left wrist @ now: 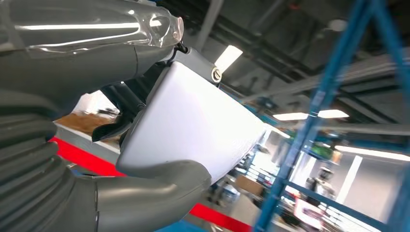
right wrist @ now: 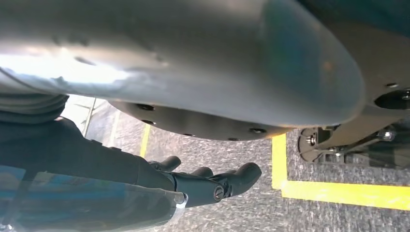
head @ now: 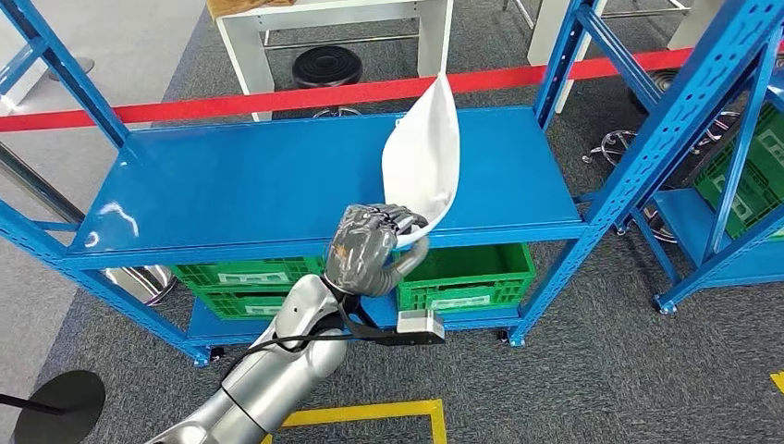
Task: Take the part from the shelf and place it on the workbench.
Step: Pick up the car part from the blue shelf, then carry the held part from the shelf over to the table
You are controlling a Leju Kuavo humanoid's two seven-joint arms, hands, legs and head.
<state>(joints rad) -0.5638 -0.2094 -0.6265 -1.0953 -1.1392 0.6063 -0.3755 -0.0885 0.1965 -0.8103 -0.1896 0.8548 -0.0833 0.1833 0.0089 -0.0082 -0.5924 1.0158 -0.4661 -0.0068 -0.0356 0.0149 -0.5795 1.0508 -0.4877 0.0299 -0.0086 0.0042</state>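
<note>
Floor: grey carpet (head: 592,370) w/ yellow tape lines (head: 370,413). Red barrier tape (head: 277,100) runs across behind blue steel shelving (head: 277,185). Green crates (head: 467,277) on lower tier. White table (head: 324,18) and black stool (head: 326,67) beyond. Ceiling strip lights (left wrist: 309,115) on.

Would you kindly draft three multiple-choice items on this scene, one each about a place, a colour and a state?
1. Where do the green crates sit?
A. on the top shelf
B. under the blue shelf
C. on the floor beside the rack

2. What colour is the barrier tape behind the rack?
A. red
B. yellow
C. white

3. What is the left hand doing?
A. hanging empty
B. resting flat on the shelf
C. gripping the white part

Answers: 1 B, the crates show below the shelf's front edge. 2 A, a red band runs behind the uprights. 3 C, its fingers wrap the part's lower edge, the part tilted up.
</note>
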